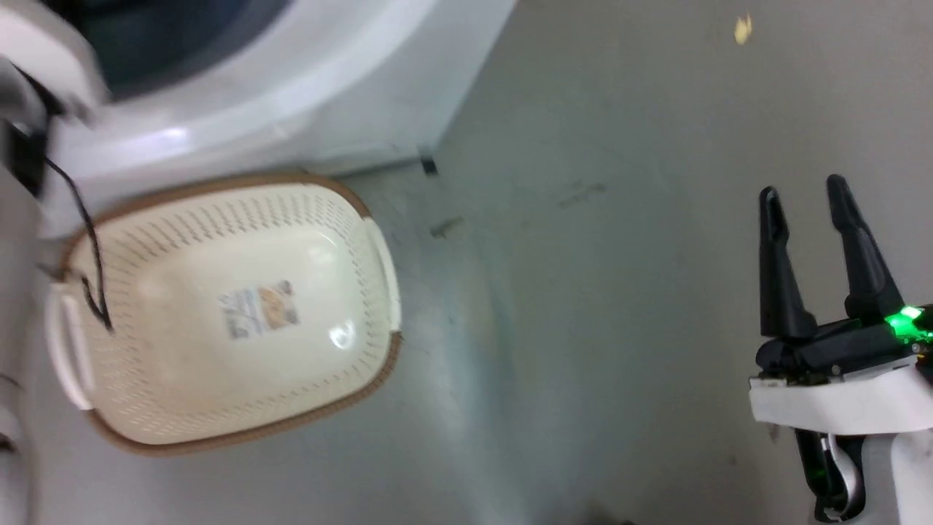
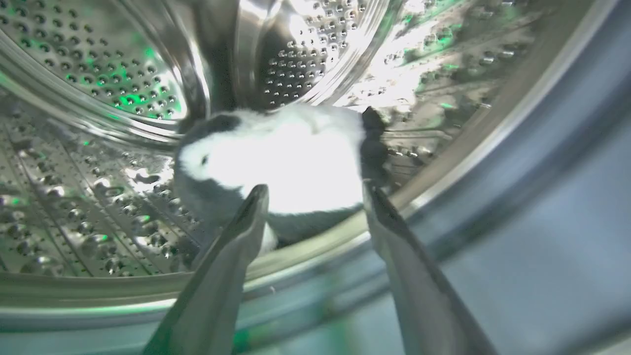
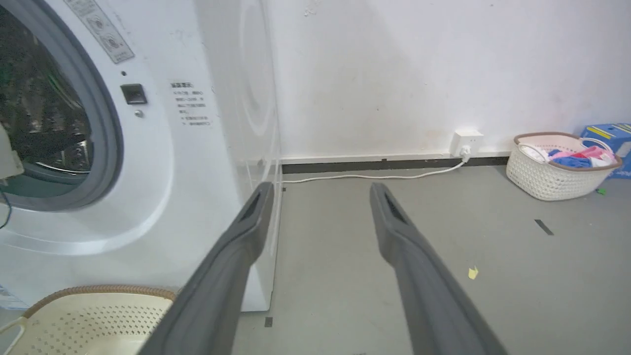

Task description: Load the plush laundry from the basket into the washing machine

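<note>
The plush laundry, a fluffy white toy with black patches, lies inside the washing machine's steel drum. My left gripper is open just in front of it at the drum's mouth, its fingers apart from the toy. The washing machine stands at the top left of the head view, also seen as the washing machine in the right wrist view. The cream basket sits on the floor before it with nothing but a label inside. My right gripper hangs open over bare floor at the right.
A black cable from my left arm hangs over the basket's left end. A second basket with coloured clothes stands by the wall beside a blue box. A white power cord runs along the skirting.
</note>
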### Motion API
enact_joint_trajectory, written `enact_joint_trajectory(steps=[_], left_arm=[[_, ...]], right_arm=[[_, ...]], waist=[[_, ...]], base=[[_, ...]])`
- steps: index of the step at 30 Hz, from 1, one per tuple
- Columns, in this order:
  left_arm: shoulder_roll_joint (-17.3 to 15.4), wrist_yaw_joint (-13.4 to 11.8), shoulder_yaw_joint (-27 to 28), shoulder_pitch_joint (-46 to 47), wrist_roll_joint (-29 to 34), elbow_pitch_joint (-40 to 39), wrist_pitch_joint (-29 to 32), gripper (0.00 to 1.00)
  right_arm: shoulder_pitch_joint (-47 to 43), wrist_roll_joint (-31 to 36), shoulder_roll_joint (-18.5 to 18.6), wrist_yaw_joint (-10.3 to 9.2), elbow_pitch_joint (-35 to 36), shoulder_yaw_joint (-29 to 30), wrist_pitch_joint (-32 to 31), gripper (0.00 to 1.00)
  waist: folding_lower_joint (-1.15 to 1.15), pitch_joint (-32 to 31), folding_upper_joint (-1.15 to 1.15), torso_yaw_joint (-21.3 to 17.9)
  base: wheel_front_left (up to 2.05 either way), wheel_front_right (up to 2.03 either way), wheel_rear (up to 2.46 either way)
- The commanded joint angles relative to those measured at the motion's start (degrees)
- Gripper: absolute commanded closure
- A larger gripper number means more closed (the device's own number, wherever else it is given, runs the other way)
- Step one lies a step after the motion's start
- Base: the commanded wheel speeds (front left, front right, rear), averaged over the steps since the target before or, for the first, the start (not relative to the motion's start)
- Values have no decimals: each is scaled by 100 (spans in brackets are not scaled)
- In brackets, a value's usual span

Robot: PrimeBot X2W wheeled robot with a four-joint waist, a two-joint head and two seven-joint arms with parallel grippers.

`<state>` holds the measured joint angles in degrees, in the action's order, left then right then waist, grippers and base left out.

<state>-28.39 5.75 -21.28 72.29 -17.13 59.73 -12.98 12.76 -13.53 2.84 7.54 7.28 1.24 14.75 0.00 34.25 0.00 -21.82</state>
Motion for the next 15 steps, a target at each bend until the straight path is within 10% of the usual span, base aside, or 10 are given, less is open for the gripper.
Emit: enact_joint_trajectory(steps=[1,15], left_arm=[[165,48,-41,-468,-60,-80,-125,0],[1016,-444,665,-4150,-354,-3271,-200,0]], right_arm=[[-90,206,4,-5,-41,13,25,0],[-706,833,4,-5,-409,-30,25,0]], waist=[[0,-708,0,453],[0,-2213,0,1571]], base=[[0,0,0],[0,0,0]])
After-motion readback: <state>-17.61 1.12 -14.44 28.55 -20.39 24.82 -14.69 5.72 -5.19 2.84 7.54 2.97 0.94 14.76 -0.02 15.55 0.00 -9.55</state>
